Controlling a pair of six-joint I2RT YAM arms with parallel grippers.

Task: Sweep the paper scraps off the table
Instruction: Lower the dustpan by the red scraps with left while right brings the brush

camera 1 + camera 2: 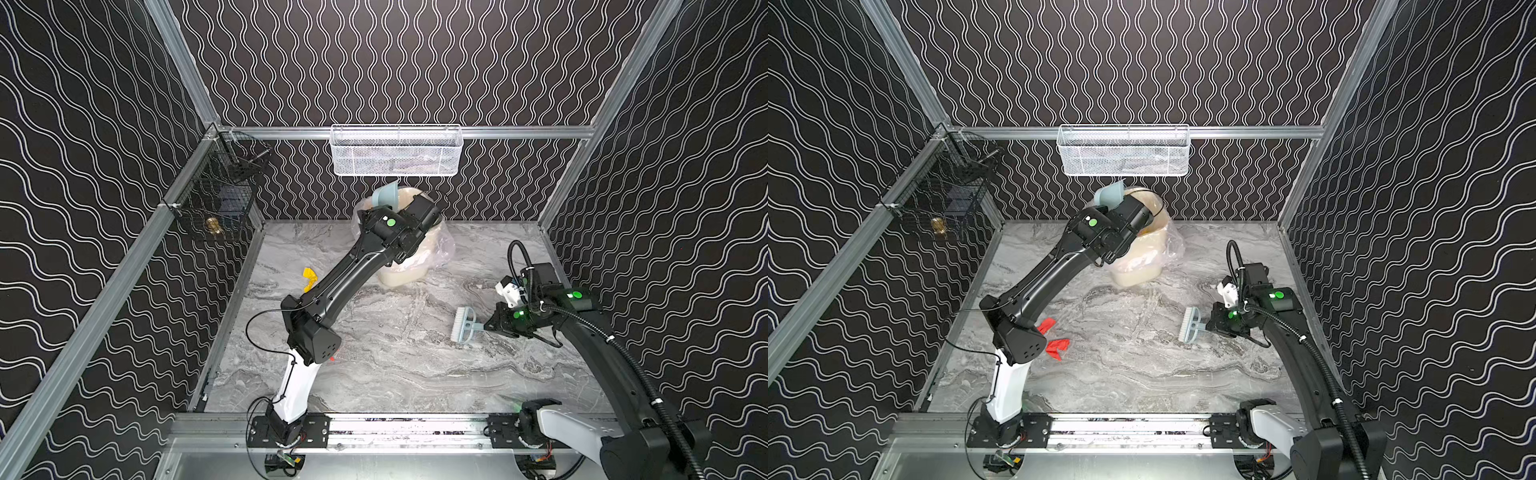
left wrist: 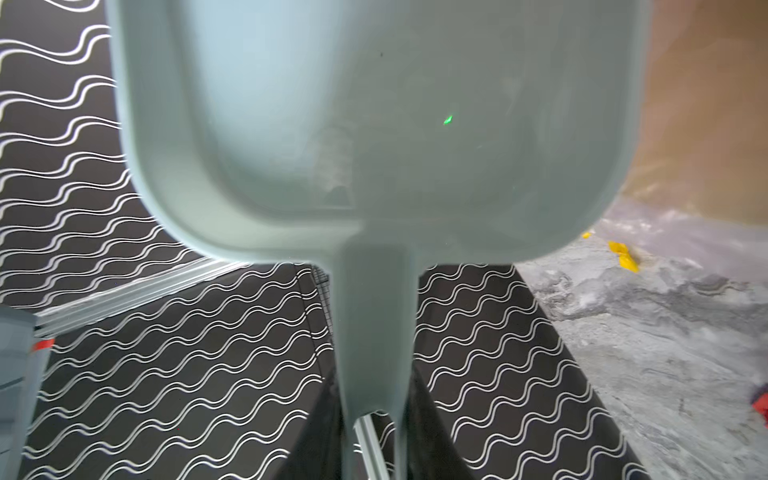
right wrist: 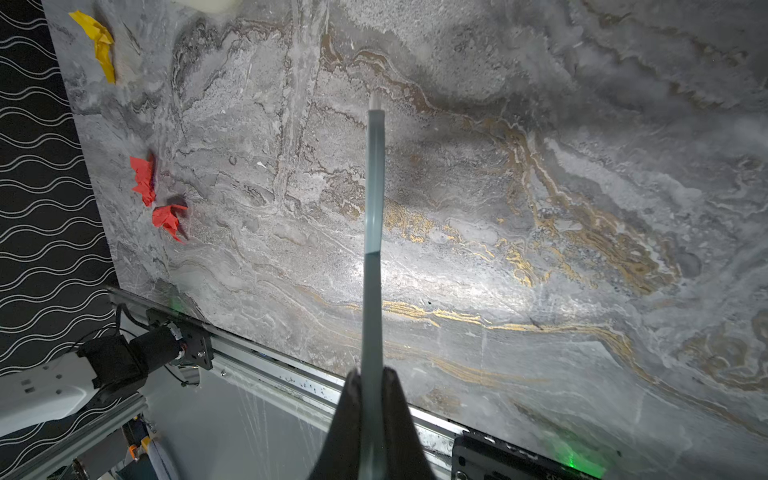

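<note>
Left jaws grasp the dustpan over the bin; right jaws clench the brush; scraps lie well left of it, nearer the left arm.

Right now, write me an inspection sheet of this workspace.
Surface: marble table, no spills seen.
Job's things: yellow scrap and two red scraps lie on its left side.
Clutter: lined bin at the back.
Grippers: left claw shut on dustpan, held high at the bin; right claw shut on brush.
Cables: black hose along right arm; thin wire looped at left arm.
Surroundings: white basket, black wire basket, wavy walls.
</note>
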